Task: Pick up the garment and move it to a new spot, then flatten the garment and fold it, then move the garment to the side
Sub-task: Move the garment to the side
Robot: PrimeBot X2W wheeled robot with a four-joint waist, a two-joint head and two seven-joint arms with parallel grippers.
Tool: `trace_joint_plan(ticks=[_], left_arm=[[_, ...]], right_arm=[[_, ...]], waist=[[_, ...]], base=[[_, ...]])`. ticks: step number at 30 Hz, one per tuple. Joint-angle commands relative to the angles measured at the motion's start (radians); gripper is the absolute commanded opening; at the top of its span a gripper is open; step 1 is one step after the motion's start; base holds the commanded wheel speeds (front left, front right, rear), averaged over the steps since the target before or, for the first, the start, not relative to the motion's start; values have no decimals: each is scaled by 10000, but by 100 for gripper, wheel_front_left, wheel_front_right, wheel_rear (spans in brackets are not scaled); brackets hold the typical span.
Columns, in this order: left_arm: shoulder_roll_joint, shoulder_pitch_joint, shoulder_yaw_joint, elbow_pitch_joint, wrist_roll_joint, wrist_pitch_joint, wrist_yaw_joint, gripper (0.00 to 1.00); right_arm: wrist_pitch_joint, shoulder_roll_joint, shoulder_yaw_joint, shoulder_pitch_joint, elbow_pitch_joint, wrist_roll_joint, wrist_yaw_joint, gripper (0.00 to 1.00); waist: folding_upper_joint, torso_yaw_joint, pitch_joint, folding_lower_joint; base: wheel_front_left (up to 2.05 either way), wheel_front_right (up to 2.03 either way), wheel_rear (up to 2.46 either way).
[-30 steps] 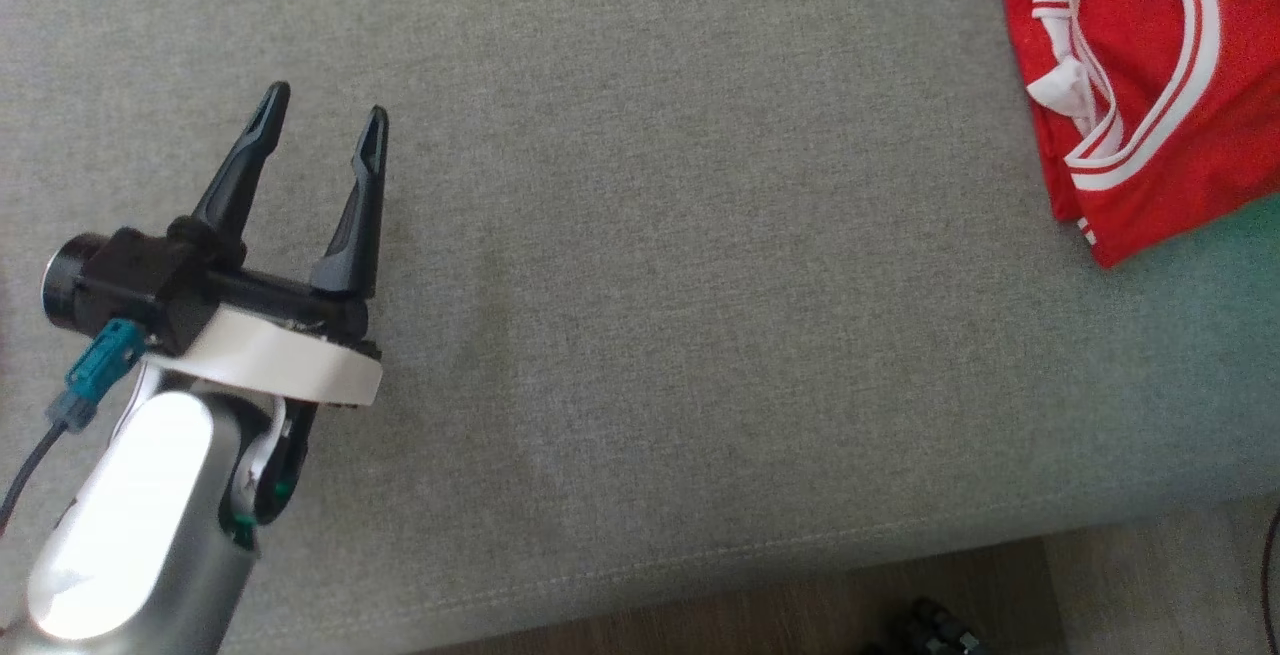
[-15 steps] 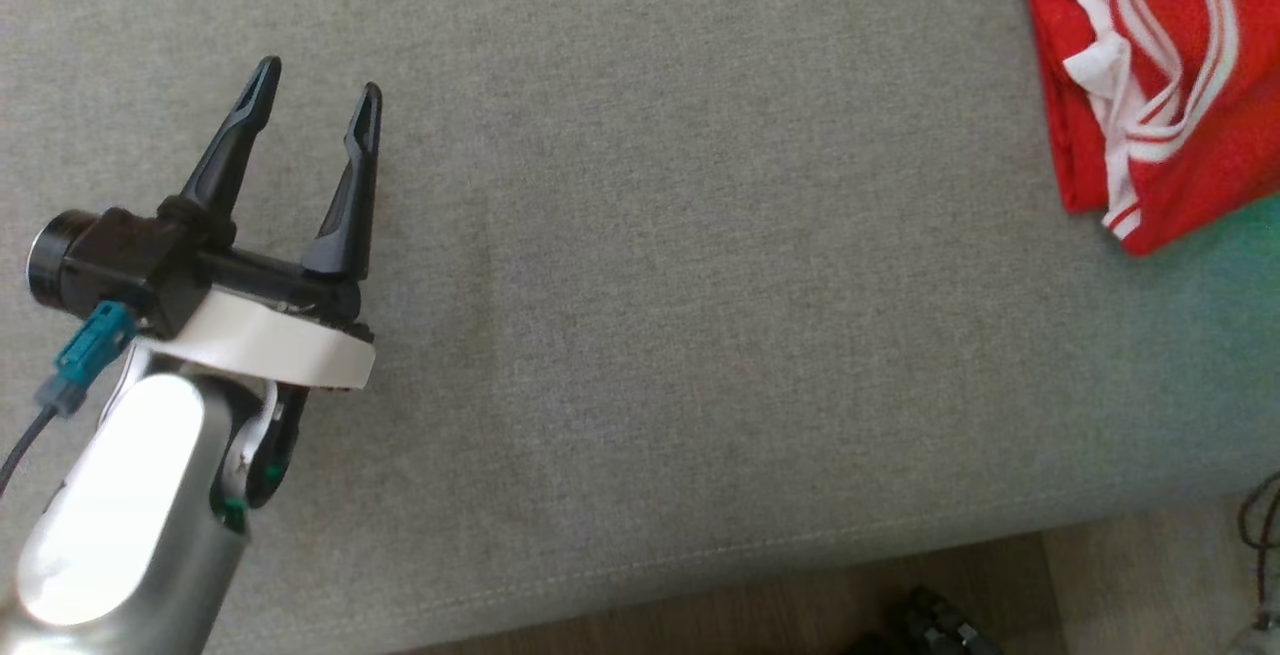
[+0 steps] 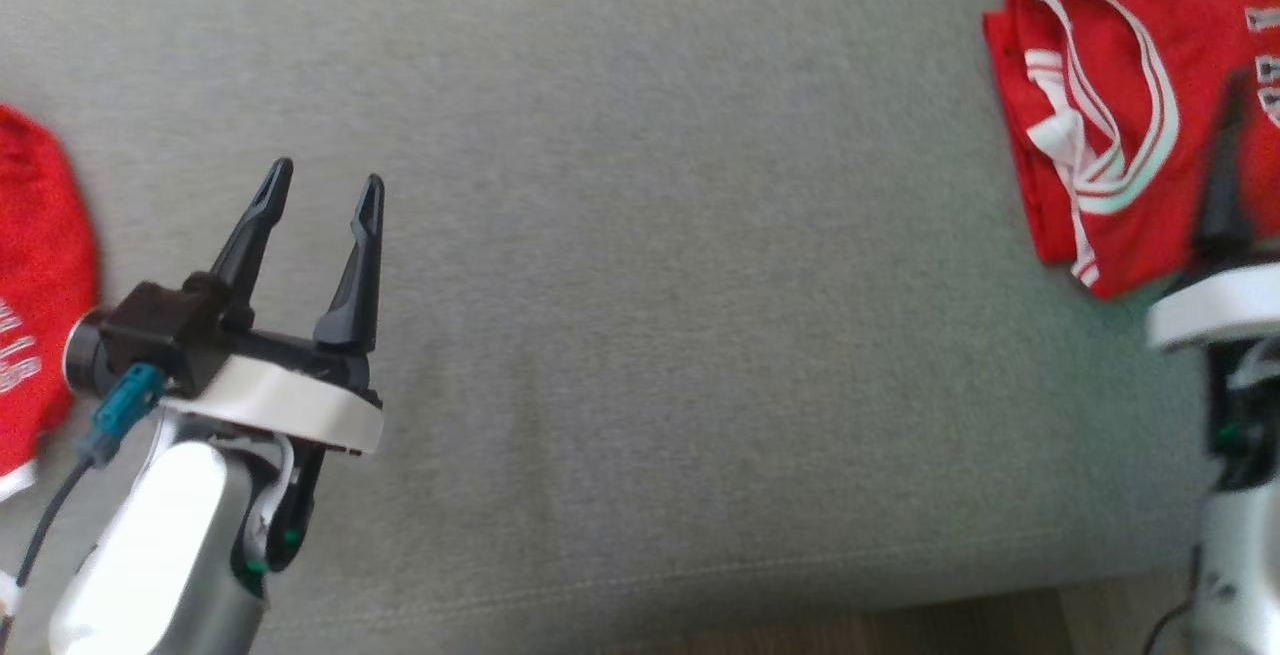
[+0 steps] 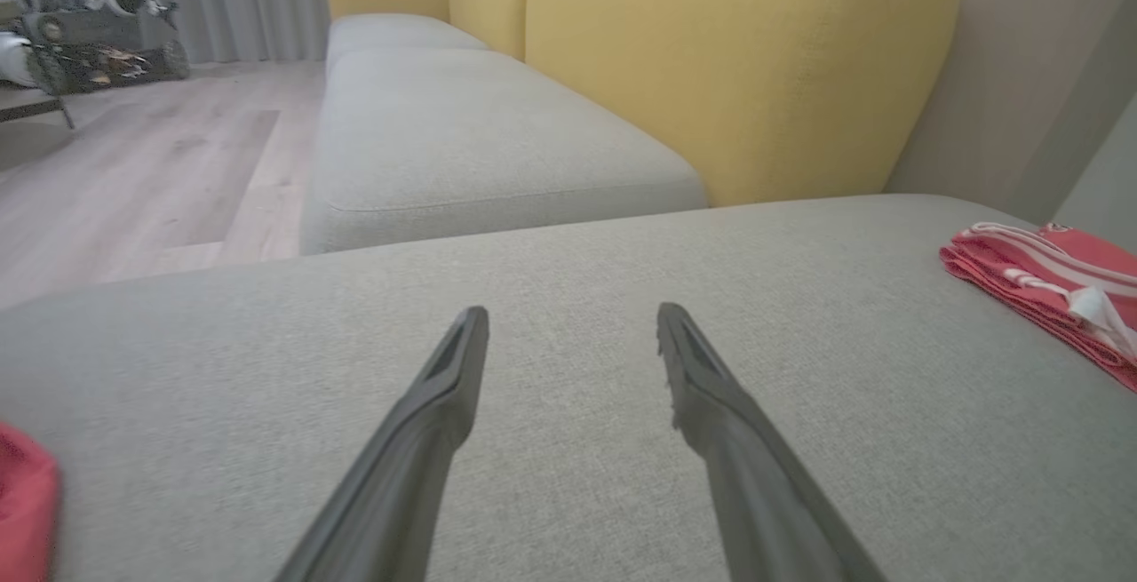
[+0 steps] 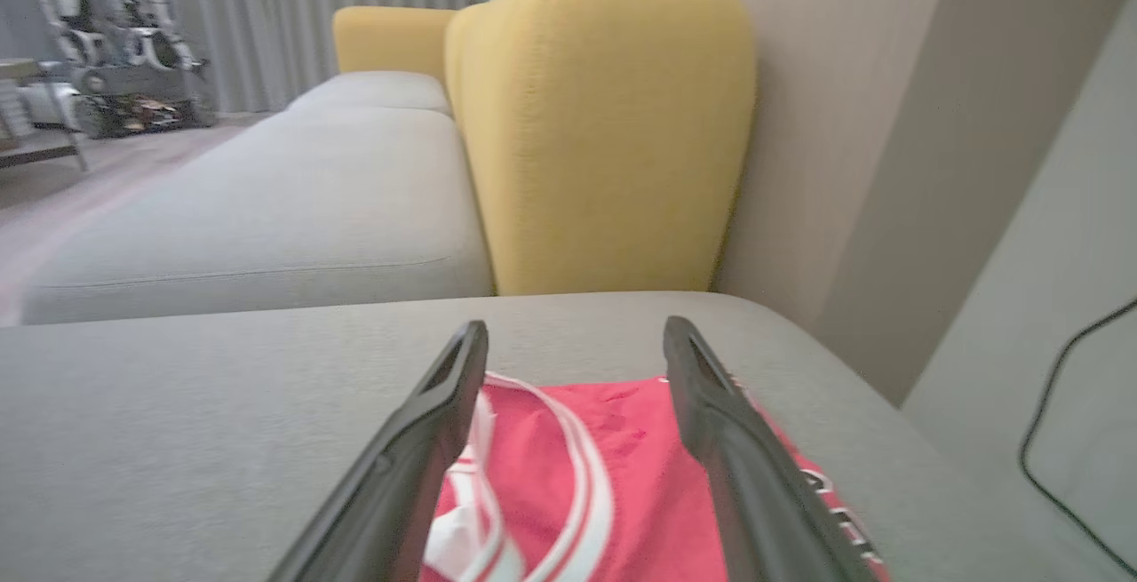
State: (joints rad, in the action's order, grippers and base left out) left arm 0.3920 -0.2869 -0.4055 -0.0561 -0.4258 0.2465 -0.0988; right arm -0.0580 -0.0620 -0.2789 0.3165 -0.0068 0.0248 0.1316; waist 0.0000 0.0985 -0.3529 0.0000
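Now L gripper (image 3: 326,175) & R gripper (image 5: 576,327) both released, folded red garment (image 3: 1190,65) flat on grey sofa (image 3: 640,285).

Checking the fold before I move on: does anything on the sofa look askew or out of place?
Nothing spilled or damaged. The folded red jersey on the grey sofa cushion is slightly uneven: a white flap pokes out near its striped trim. A second red garment lies at the head view's left edge.
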Motion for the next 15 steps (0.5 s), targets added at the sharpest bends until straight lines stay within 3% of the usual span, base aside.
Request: trace_joint_plan(ticks=[1, 7, 15], left_arm=[[167, -99, 494, 230, -50, 96, -98, 100], [19, 392, 631, 168, -127, 129, -237, 100], [10, 975, 796, 217, -132, 144, -334, 100]], right_arm=[[83, 30, 603, -152, -450, 159, -9, 100], [382, 112, 2172, -847, -154, 873, -9, 100], [672, 116, 2700, -1197, 472, 1150, -9, 100]], waist=[[0, -470, 531, 0], [0, -1108, 1219, 0], [0, -1476, 1829, 0]], base=[[0, 0, 0], [0, 0, 0], [0, 0, 0]])
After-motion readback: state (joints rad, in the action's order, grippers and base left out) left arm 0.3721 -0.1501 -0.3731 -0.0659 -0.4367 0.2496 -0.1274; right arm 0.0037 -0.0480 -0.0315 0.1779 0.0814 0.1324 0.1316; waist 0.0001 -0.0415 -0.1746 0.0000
